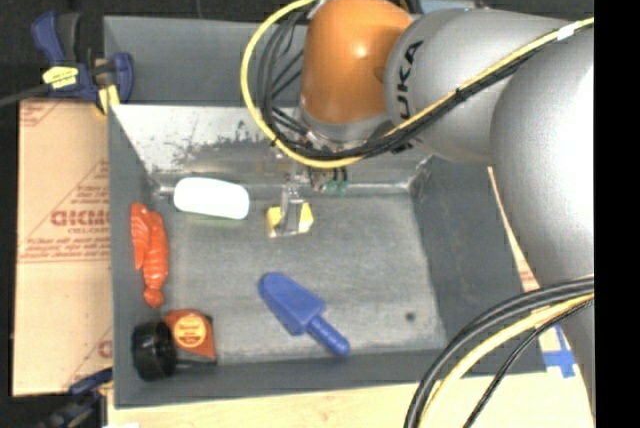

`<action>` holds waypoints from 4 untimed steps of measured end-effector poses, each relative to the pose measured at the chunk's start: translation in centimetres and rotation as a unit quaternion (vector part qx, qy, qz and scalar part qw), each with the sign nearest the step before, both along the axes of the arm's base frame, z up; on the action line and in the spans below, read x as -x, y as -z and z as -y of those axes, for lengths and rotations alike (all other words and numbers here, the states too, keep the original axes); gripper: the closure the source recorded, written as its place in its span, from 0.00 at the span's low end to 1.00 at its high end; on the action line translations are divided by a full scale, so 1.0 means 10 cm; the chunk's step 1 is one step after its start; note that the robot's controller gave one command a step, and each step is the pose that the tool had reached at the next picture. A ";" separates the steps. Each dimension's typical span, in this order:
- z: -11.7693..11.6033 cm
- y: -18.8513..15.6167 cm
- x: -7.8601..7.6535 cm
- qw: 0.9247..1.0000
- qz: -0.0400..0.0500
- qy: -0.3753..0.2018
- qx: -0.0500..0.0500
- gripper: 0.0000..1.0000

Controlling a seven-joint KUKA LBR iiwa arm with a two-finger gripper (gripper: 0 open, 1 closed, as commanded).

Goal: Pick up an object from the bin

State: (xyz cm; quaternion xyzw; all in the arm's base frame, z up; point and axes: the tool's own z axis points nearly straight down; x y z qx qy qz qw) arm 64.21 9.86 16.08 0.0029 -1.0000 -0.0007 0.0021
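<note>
Okay, the big silver arm (pixel 480 86) reaches across from the right, its orange wrist cover (pixel 345 56) over the back of the grey metal bin (pixel 400 266). The pincer (pixel 290 219) hangs low near the back wall, about the middle of the bin's width. Right at its tip are its own two yellow fingertips, with yellow showing on either side of the pincer. I can't tell whether the pincer is clenched or released, as it's too small and shadowed down there.

Just to the left, lying along the back wall, there's a white oblong bar with rounded ends (pixel 211 198), near the yellow fingertips but apart from them. Further left, by the left wall, a bright orange rubbery toy (pixel 150 251) lies lengthwise, front to back. Down in the front-left corner sits a brown-orange bottle with a wide black cap. And in front of the pincer, well apart from it, a blue plastic scoop (pixel 300 313) lies slantwise on the floor, its broad end toward the back-left and its narrow handle pointing front-right.
</note>
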 end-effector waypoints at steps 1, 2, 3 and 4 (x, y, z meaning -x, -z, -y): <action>0.01 -0.05 -0.01 1.000 0.003 0.001 0.000 0.00; 0.40 0.66 -0.12 0.999 0.006 -0.047 0.001 0.00; 0.49 0.61 -0.10 0.999 0.002 -0.046 0.000 0.00; 0.50 0.26 -0.11 0.999 0.006 -0.045 0.000 0.00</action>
